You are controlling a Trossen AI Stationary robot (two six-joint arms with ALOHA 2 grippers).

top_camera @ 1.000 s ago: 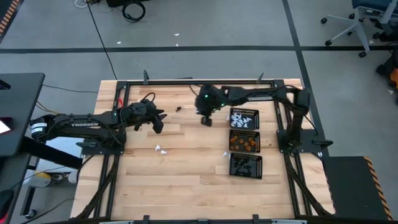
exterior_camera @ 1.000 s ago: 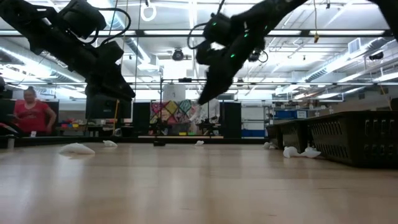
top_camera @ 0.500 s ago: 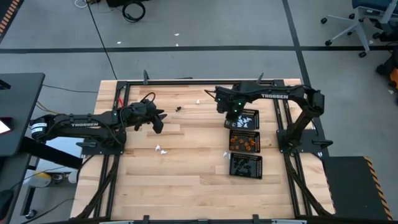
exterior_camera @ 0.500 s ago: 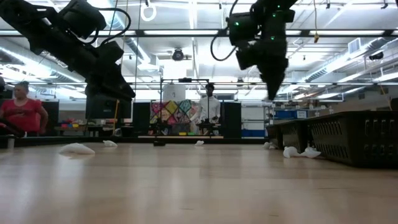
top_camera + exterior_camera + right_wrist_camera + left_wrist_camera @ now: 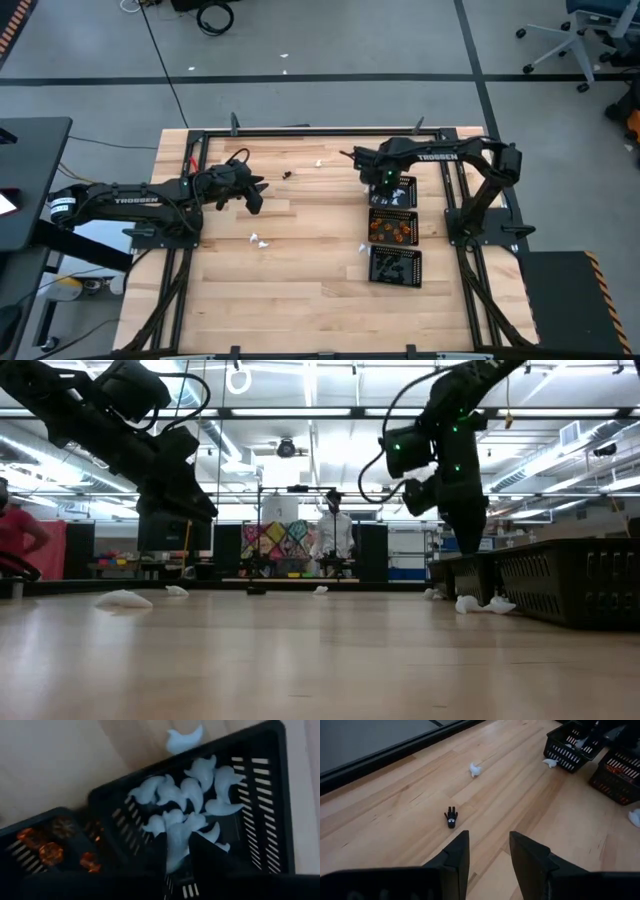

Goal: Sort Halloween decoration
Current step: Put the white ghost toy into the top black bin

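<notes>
Three black mesh trays stand in a row at the table's right: the far tray (image 5: 393, 190) holds white trinkets, the middle tray (image 5: 393, 228) orange ones, the near tray (image 5: 395, 266) black ones. My right gripper (image 5: 385, 181) hangs over the far tray's left part, shut on a white trinket (image 5: 176, 844). Loose on the wood lie a black trinket (image 5: 451, 817), two white ones left of the middle, one (image 5: 320, 162) at the far side and one (image 5: 363, 247) beside the trays. My left gripper (image 5: 487, 851) hovers open at the table's left, the black trinket just ahead of it. My right gripper pinches the white trinket's sides (image 5: 170, 851) between its two fingers (image 5: 161, 855). The fingers come from above, pointing down. The trinket hangs clear above the white pile (image 5: 190, 795) in the far tray.
A black metal frame (image 5: 300, 131) runs around the table's edges. Bare wood lies between the two arms and along the near side. In the low view the trays (image 5: 570, 580) rise as a dark wall at the right. People stand in the room behind the table.
My right gripper has travelled toward the table's right edge, from the middle of the far side to above the far tray. It has sunk a little and tipped from a slant to pointing straight down.
</notes>
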